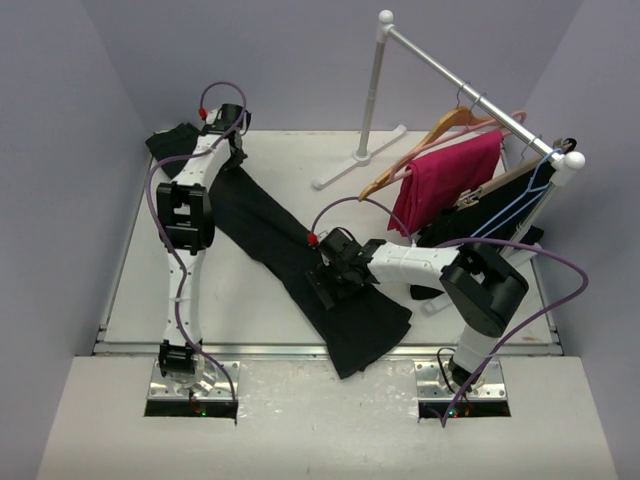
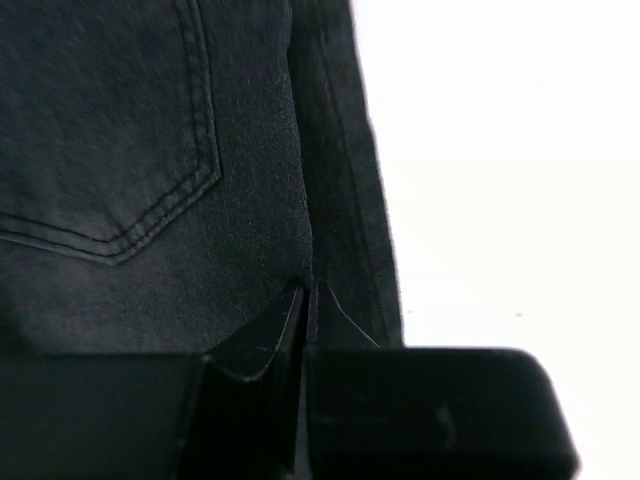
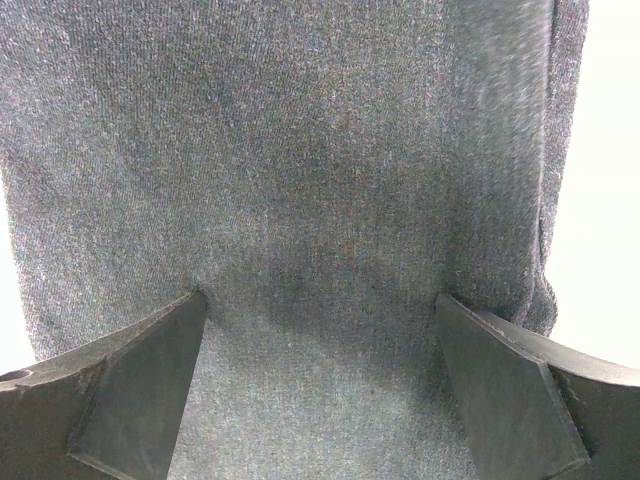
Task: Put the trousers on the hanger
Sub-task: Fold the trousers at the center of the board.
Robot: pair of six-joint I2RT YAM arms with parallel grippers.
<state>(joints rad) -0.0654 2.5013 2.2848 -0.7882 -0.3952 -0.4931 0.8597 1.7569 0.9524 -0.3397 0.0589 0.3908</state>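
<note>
My left pincer (image 2: 305, 292) is shut tight, its two fingers pressed together on a raised ridge of cloth beside a stitched back pocket, so I read it as gripping the long black trousers (image 1: 255, 220) of soft matte fabric at the waist end. My right pincer (image 3: 320, 310) stands wide open, fingers planted either side of a broad stretch of the same cloth with nothing pinched between them.

Taking the white garment rail (image 1: 470, 85) as my mark, the trousers lie flat on the white table (image 1: 250, 300) well to its left. They run slantwise from the waist, at the corner farthest from the rail's near end, down to the hems below and left of it. The left pincer sits at the waist end. The right one rests on the legs part-way along, nearer the hems and closer to the rail. The tan wooden coat hanger (image 1: 437, 130) with sloping shoulders hangs from the rail, well apart from the cloth, just beside a magenta-pink garment (image 1: 445, 185).

I judge this fabric limp and light. It will sag, fold and slide rather than hold shape, and a single layer may slip free. A gathered fold at the waistband or a seam looks the surest hold, with the second grip on the legs to keep the length from dragging.
</note>
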